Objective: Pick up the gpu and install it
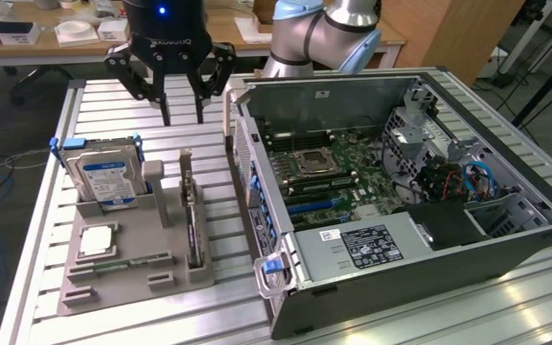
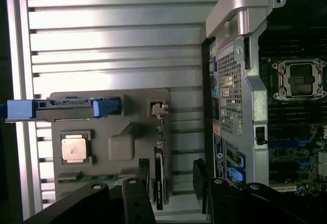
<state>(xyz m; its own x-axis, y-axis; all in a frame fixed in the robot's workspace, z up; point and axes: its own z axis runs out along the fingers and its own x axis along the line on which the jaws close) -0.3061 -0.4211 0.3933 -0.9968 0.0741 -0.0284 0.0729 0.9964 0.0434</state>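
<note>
The gpu (image 1: 192, 219) is a thin dark card standing on edge in a slot of the grey holder (image 1: 127, 284), its silver bracket end toward the back. In the wrist view the gpu (image 2: 159, 180) appears edge-on. My gripper (image 1: 182, 115) hangs above the table behind the holder, clear of the card, open with nothing between its fingers. In the wrist view my gripper (image 2: 171, 175) has the card's line between its fingers (image 2: 143, 175), nearer one of them. The open computer case (image 1: 276, 280) lies at the exterior view's right, with the motherboard (image 1: 348, 183) exposed.
The holder also carries a blue-labelled hard drive (image 1: 108, 180), a processor chip (image 1: 97, 241) and a green memory stick (image 1: 123, 264). The case's side wall (image 2: 240, 81) stands close beside the holder. A workbench with boxes (image 1: 75, 32) runs behind the table.
</note>
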